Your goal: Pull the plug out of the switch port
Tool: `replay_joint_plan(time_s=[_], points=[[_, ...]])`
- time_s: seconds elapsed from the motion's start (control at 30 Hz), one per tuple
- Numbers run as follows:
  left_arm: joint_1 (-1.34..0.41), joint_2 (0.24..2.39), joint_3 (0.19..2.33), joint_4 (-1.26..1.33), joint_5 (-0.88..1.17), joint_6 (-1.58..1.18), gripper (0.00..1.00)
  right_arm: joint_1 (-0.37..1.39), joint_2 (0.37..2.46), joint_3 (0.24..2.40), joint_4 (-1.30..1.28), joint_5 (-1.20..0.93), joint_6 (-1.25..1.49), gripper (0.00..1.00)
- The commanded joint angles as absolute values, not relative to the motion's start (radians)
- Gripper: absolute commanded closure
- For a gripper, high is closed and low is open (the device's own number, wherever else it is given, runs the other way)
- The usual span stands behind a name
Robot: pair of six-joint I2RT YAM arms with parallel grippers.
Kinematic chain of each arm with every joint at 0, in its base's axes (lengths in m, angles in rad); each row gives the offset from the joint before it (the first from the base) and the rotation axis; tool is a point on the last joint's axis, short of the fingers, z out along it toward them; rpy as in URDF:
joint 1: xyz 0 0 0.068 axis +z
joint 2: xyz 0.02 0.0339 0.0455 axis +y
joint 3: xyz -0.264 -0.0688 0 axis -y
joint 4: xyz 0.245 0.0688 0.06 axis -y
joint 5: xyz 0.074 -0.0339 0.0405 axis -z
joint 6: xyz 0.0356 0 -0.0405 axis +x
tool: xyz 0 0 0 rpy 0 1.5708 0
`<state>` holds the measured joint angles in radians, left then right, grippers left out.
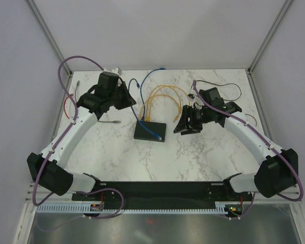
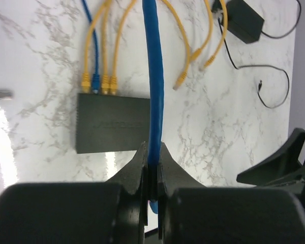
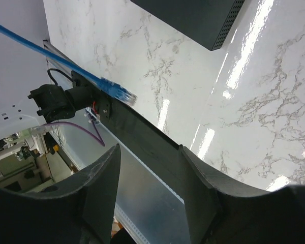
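Observation:
The switch is a flat black box in the middle of the table. Yellow plugs and one blue plug sit in the ports on its far edge. My left gripper hovers at the switch's far left and is shut on a thick blue cable. This cable's free plug hangs loose over the switch's near edge. My right gripper stands open just right of the switch, with nothing between its fingers.
Loose yellow cable ends lie beyond the switch on the right. A small black adapter block with a thin cord rests at the far right. A grey cable end lies left of the switch. The black base rail runs along the near edge.

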<state>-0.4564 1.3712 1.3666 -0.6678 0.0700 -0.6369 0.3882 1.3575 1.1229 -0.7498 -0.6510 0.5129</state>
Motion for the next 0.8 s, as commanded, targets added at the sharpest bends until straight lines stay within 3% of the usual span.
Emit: replay_joint_plan(time_s=[0.0, 0.17, 0.53, 0.77], points=[[-0.352, 1.338, 1.443, -0.729, -0.005, -0.555, 0.98, 0.39, 1.341, 1.147, -0.756, -0.629, 0.523, 0.44], [-0.059, 1.336, 1.443, -0.735, 0.15, -0.499, 0.98, 0.391, 1.347, 1.132, -0.773, -0.626, 0.503, 0.44], [0.152, 1.523, 1.52, -0.701, 0.069, -0.307, 0.98, 0.391, 1.358, 1.146, -0.799, -0.641, 0.466, 0.44], [0.288, 1.686, 1.548, -0.56, 0.36, -0.307, 0.98, 0.39, 1.344, 1.143, -0.801, -0.629, 0.476, 0.44]])
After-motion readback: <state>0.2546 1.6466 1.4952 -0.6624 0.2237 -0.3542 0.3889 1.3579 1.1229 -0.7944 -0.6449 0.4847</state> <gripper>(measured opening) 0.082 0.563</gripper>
